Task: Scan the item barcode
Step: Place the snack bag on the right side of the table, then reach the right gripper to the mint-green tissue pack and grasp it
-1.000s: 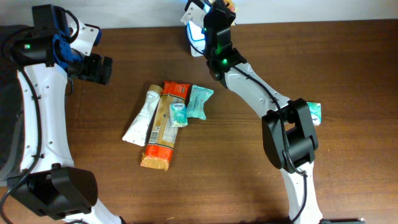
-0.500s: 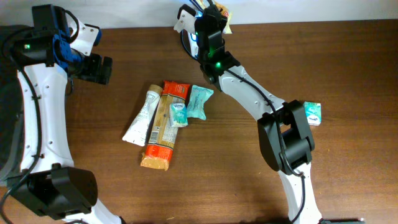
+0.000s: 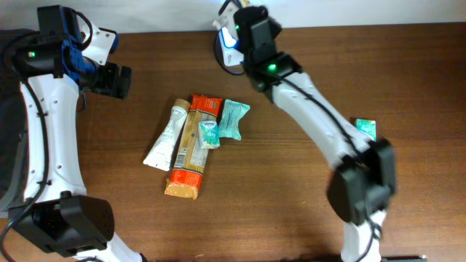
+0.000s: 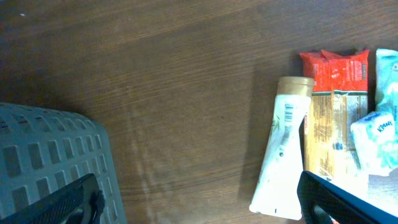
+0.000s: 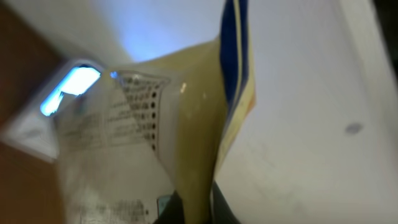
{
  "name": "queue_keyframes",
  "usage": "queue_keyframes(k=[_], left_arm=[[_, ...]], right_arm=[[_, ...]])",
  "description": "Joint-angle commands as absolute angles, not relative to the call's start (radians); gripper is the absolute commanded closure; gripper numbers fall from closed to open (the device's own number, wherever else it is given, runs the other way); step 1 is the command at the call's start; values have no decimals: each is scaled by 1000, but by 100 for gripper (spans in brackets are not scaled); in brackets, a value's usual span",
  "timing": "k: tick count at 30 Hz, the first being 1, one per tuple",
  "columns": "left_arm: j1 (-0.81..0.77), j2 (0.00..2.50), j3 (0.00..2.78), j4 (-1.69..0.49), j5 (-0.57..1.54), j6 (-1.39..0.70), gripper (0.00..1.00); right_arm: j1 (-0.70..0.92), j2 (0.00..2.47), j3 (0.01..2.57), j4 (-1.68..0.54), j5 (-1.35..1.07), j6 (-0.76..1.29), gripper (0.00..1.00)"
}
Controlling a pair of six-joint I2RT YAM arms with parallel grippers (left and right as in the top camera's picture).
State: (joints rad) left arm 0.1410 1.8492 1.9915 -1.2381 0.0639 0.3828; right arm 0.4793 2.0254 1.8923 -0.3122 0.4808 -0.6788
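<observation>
- The right gripper (image 3: 242,30) is moving away from the scanner (image 3: 228,45), the small white unit glowing blue at the far edge of the table (image 3: 408,80).
- Its jaws are pinching tight on a cream pouch (image 5: 186,137) with a blue stripe down one edge.
- The pouch is hanging right at the scanner. In the wrist view its printed face is sitting just beside the lit window, though I cannot tell whether the two are touching.
- By my reckoning the picking up and the scan are done, and carrying the pouch off is what is happening now.
- That view is too blurred to show whether the barcode is actually facing the light, or whether a read has registered.
- The left gripper (image 3: 119,80) is idling well away from the scanner on the left arm's side, with its jaws spread wide and holding nothing.
- A grey slotted basket (image 4: 50,162) is showing under its wrist camera.
- Short of the scanner, toward the arms' bases, several items are lying bunched together: a white tube (image 3: 166,137), a tan packet with red ends (image 3: 206,104) and a teal packet (image 3: 234,118).
- One more teal packet (image 3: 366,129) is lying well apart from the scanner on the right arm's side, partly under that arm.
- What I judge is left is setting the pouch down.
</observation>
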Motion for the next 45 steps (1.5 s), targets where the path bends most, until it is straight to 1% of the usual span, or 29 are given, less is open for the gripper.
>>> queue_keyframes(k=[1, 3, 5, 6, 8, 11, 14, 18, 21, 24, 25, 27, 28, 29, 30, 31, 33, 37, 40, 41, 42, 45], left_arm=[[147, 1833, 1998, -1236, 74, 398, 1], [147, 1833, 1998, -1236, 74, 398, 1], [147, 1833, 1998, -1236, 74, 398, 1], [147, 1833, 1998, -1236, 74, 398, 1], [147, 1833, 1998, -1236, 74, 398, 1], [147, 1833, 1998, -1236, 74, 398, 1], [147, 1833, 1998, -1236, 74, 398, 1], [147, 1833, 1998, -1236, 74, 398, 1], [147, 1833, 1998, -1236, 74, 398, 1], [147, 1833, 1998, -1236, 74, 398, 1], [145, 1833, 1998, -1236, 74, 398, 1], [138, 1833, 1998, -1236, 74, 398, 1], [138, 1833, 1998, -1236, 74, 398, 1], [138, 1833, 1998, -1236, 75, 398, 1], [139, 1833, 1998, -1236, 74, 398, 1], [144, 1833, 1998, -1236, 74, 398, 1], [146, 1833, 1998, -1236, 74, 398, 1], [147, 1833, 1998, -1236, 74, 398, 1], [147, 1833, 1998, -1236, 74, 398, 1], [147, 1833, 1998, -1236, 74, 398, 1], [147, 1833, 1998, -1236, 74, 398, 1], [148, 1833, 1998, -1236, 74, 398, 1]], right_arm=[[463, 1820, 1911, -527, 306, -272, 96], [430, 1734, 1911, -704, 255, -106, 96], [372, 1668, 1911, -840, 167, -12, 96], [314, 1636, 1911, -919, 95, 25, 96], [216, 1620, 1911, -1007, 9, 68, 96], [18, 1651, 1911, -1143, -183, 73, 96], [-127, 1724, 1893, -1230, -240, 72, 96], [-225, 1842, 1819, -1246, -240, 59, 96], [-296, 1938, 1795, -1242, -189, 57, 96], [-360, 1984, 1795, -1240, -101, 57, 96], [-375, 1986, 1792, -1239, -93, 57, 92], [-388, 1986, 1791, -1240, -93, 57, 69], [-389, 1986, 1791, -1242, -93, 57, 54], [-389, 1986, 1791, -1243, -93, 57, 43], [-389, 1986, 1792, -1242, -93, 57, 34], [-389, 1986, 1795, -1242, -92, 57, 28], [-388, 1985, 1831, -1260, -93, 57, 21], [-354, 1985, 2002, -1382, -97, 57, 19], [-261, 1984, 2112, -1459, -178, 57, 16], [-234, 1984, 2115, -1459, -209, 57, 12], [-199, 1984, 2114, -1458, -258, 57, 1], [-107, 1985, 2109, -1432, -357, 61, 1]])
